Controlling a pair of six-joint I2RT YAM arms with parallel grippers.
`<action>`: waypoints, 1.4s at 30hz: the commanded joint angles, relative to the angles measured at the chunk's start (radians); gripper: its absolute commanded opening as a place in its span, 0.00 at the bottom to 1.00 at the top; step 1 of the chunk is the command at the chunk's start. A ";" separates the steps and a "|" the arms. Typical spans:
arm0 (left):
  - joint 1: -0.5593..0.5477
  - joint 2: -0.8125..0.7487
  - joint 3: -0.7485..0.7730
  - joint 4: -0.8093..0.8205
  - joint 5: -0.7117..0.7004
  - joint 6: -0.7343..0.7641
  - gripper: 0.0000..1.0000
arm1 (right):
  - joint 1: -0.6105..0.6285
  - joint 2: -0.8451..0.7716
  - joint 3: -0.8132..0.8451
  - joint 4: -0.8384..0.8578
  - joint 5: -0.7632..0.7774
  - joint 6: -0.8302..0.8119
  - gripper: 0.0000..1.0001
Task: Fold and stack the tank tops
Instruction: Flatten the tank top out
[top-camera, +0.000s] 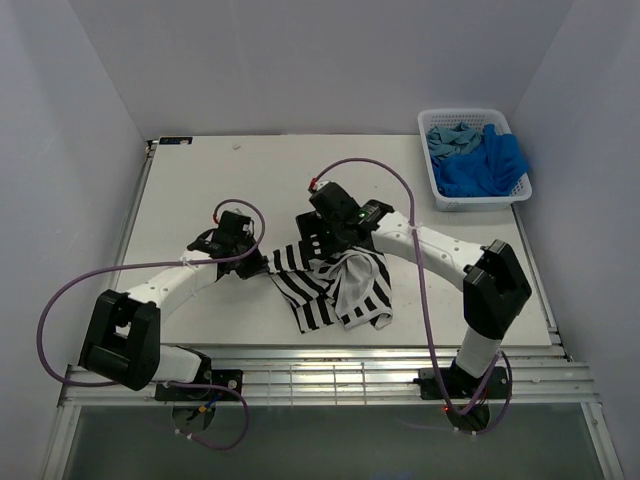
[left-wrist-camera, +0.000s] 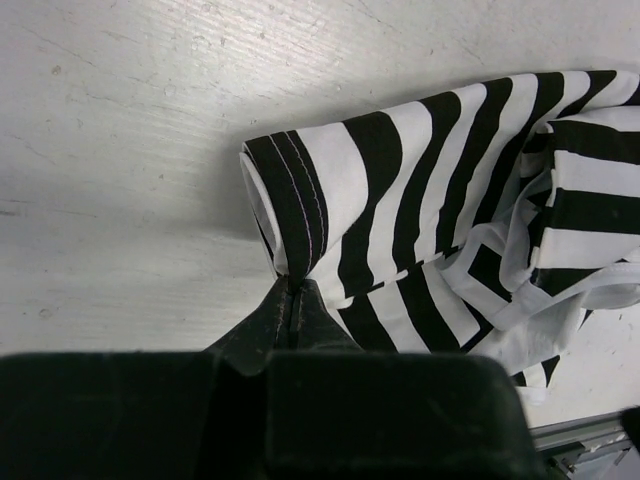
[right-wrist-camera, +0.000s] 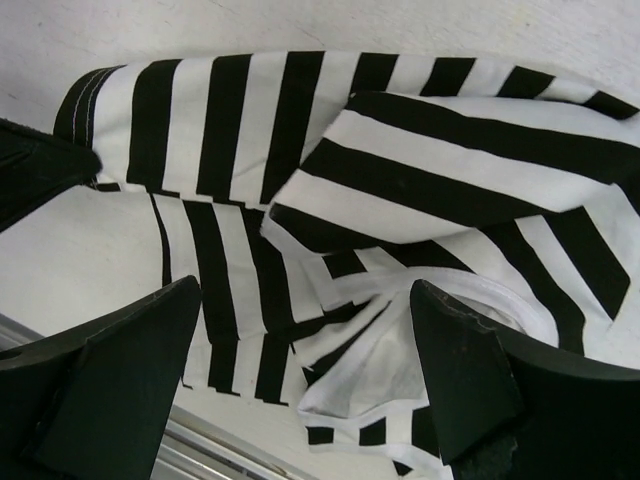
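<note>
Left wrist view shows the left hand pinching the hemmed edge of the striped tank top, a limp, light cloth crumpled on the worktop and likely best held by hems, the right hand spread above.

Crumpled black-and-white striped cloth tank top at centre frame, left gripper at its left edge, right gripper over it. Upper right, a white plastic lattice basket holds a royal blue cloth top and a teal cloth top
</note>
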 joint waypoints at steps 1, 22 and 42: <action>0.001 -0.042 0.041 -0.057 -0.011 0.006 0.00 | 0.055 0.074 0.103 -0.055 0.121 0.023 0.91; 0.001 -0.083 0.027 -0.081 -0.006 0.012 0.00 | 0.092 0.273 0.139 -0.015 0.264 0.142 0.55; 0.013 -0.169 0.344 -0.192 -0.173 0.049 0.00 | -0.292 -0.354 -0.015 0.003 -0.212 -0.109 0.08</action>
